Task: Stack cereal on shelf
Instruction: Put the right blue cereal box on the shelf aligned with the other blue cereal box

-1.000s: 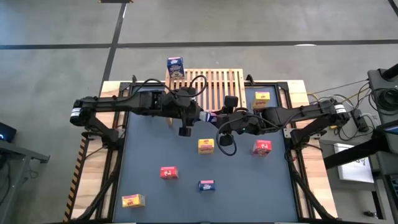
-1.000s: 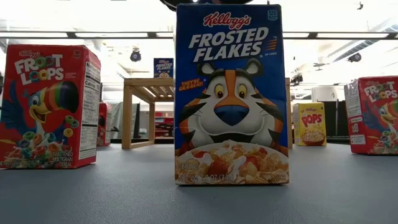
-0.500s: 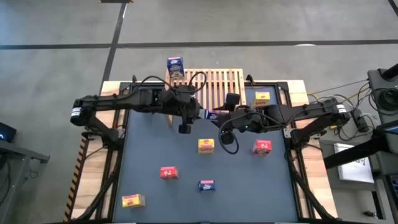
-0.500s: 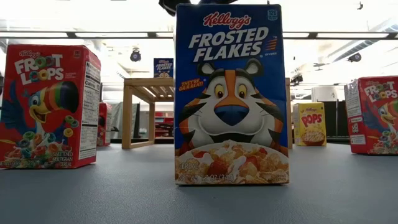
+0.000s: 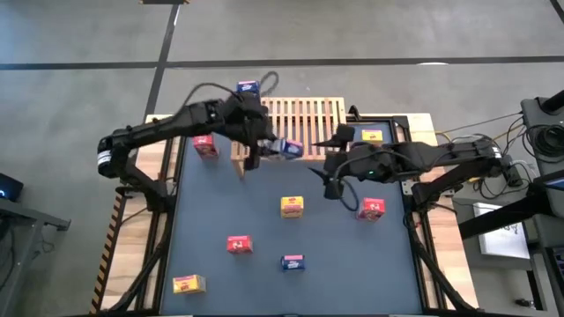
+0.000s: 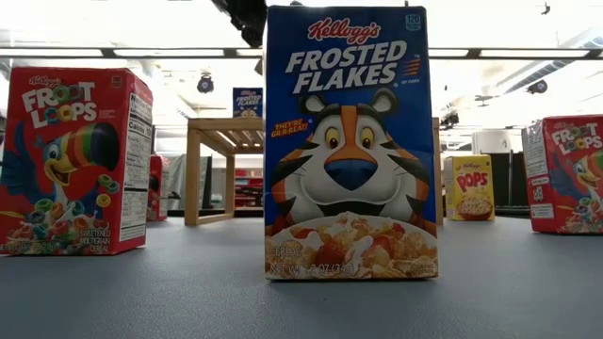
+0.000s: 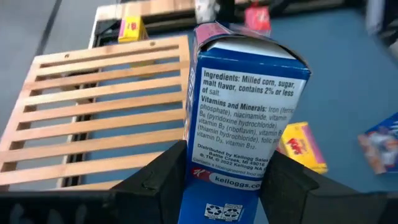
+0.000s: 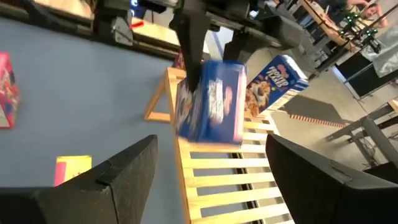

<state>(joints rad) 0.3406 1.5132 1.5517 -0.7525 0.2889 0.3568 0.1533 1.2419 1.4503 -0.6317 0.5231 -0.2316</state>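
Note:
My left gripper is shut on a blue cereal box, which it carries above the near part of the wooden slatted shelf. My right gripper stands open just right of that box, with nothing between its fingers. A second blue box stands on the shelf's far left corner. On the table a red box stands left of the shelf and a yellow box right of it. My left gripper pinches the blue box near one end between its two fingers, one on each broad face; the narrow ingredients side faces the wrist camera. The fingers slant down from the table's left. The box reaches out past them, lifted clear of shelf and table.
Loose boxes stand on the dark mat nearer the front: yellow, red, red, blue, yellow. In the low view the front blue box hides most of the table's middle.
Both grippers met at the blue box near the shelf's near edge. My right gripper has opened, let go and drawn back toward the right. My left gripper has swung toward the far edge, carrying the box over the shelf, and has uncovered the red box left of the shelf.

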